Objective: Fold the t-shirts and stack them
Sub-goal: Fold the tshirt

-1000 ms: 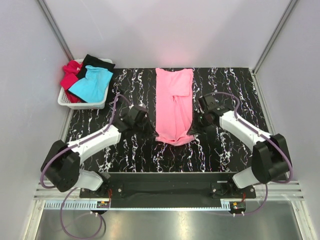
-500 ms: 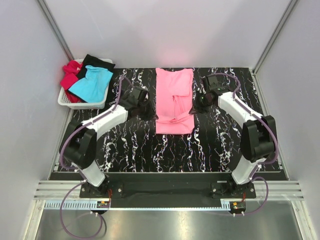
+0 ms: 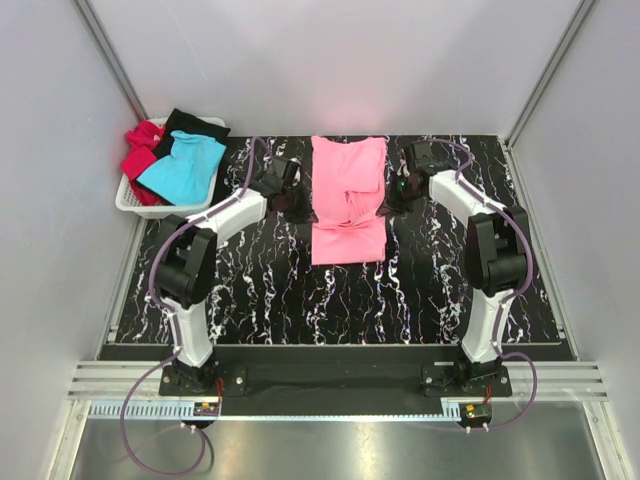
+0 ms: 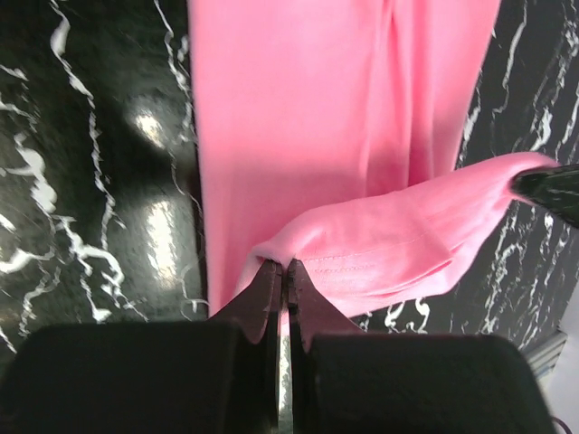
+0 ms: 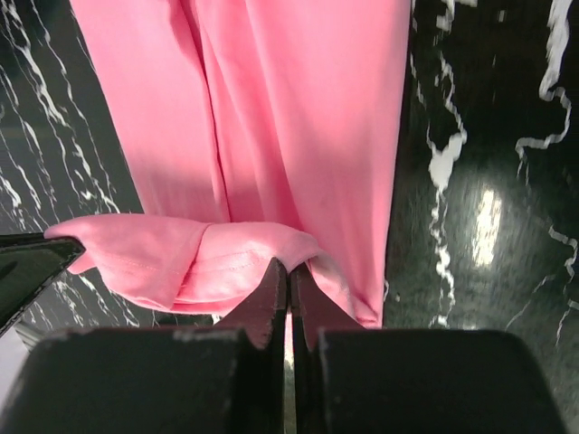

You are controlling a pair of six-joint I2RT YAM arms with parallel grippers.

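The pink t-shirt (image 3: 347, 195) lies lengthwise in the middle of the black marbled table, folded narrow, its near hem lifted and carried back over its middle. My left gripper (image 3: 301, 203) is shut on the hem's left corner (image 4: 271, 249); its fingertips (image 4: 282, 269) pinch the cloth. My right gripper (image 3: 389, 199) is shut on the hem's right corner (image 5: 298, 249), and the pink t-shirt (image 5: 298, 108) stretches away beyond it. The turquoise t-shirt (image 3: 183, 167), the red t-shirt (image 3: 140, 150) and the black t-shirt (image 3: 196, 125) lie heaped in the basket.
A white plastic basket (image 3: 162, 207) stands at the table's back left corner. Grey walls close in the table on three sides. Both arms reach far forward, the left arm (image 3: 215, 225) and right arm (image 3: 480, 225) flanking the shirt.
Both grippers have carried the pink shirt's near hem away from the arm bases, folding it back over the shirt's middle. The shirt now looks shorter.
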